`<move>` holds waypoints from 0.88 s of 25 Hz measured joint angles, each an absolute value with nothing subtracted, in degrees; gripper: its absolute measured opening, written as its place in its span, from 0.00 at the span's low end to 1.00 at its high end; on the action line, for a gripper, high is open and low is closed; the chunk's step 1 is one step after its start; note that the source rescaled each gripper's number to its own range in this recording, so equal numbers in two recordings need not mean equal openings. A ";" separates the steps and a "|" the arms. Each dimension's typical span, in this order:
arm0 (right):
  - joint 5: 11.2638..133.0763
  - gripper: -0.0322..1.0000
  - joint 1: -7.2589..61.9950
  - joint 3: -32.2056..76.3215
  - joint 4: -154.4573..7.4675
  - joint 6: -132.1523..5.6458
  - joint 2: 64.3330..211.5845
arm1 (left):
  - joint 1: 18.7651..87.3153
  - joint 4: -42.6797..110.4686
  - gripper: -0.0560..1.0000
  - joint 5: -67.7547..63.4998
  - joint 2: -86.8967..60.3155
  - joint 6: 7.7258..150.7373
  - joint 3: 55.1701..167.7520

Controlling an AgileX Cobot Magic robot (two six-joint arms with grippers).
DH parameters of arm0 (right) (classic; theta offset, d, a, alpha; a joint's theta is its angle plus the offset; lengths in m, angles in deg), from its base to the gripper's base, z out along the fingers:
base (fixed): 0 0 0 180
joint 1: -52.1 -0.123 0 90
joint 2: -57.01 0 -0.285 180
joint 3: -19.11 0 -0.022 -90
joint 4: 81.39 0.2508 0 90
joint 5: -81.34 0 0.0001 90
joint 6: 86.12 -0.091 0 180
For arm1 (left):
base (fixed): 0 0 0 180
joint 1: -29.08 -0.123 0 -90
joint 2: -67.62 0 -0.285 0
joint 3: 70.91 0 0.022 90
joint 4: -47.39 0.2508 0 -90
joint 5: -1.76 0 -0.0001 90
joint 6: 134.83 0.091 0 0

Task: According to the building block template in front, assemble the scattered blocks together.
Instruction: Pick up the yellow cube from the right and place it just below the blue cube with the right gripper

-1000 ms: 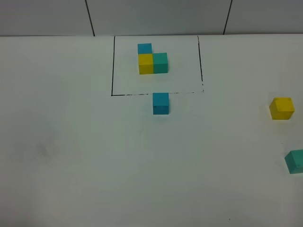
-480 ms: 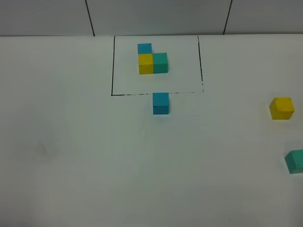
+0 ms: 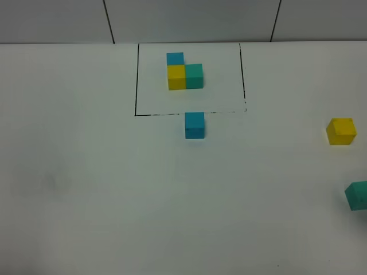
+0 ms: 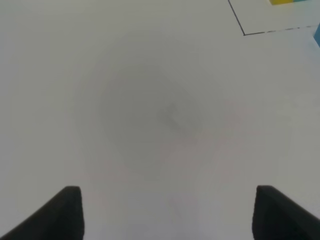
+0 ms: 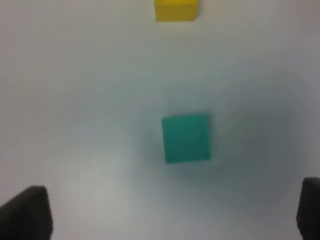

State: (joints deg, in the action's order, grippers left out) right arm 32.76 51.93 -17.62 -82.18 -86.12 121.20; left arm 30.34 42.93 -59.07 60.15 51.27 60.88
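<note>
The template stands inside a black outlined rectangle (image 3: 136, 80) at the back: a blue block (image 3: 175, 58) behind a yellow block (image 3: 176, 77), with a green block (image 3: 194, 76) to the yellow one's right. A loose blue block (image 3: 194, 125) sits just in front of the outline. A loose yellow block (image 3: 341, 131) and a loose green block (image 3: 357, 195) lie at the far right. My right gripper (image 5: 167, 215) is open above the table, with the green block (image 5: 186, 138) ahead of it and the yellow block (image 5: 175, 10) beyond. My left gripper (image 4: 167, 220) is open and empty over bare table.
The white table (image 3: 114, 200) has a wall with dark seams behind it. In the left wrist view a corner of the outline (image 4: 244, 34) and an edge of the template's yellow block (image 4: 282, 2) show. Neither arm shows in the exterior view.
</note>
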 joint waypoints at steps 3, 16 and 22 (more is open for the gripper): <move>38.65 1.00 51.93 -14.94 -81.39 -83.72 135.40 | 30.34 42.93 0.61 -59.07 60.15 51.27 60.88; 43.69 1.00 51.93 3.65 -77.48 -75.58 165.30 | 30.34 42.93 0.61 -59.07 60.15 51.27 60.88; 43.68 1.00 52.05 9.20 -77.24 -75.44 171.72 | 30.34 42.93 0.61 -59.07 60.15 51.27 60.88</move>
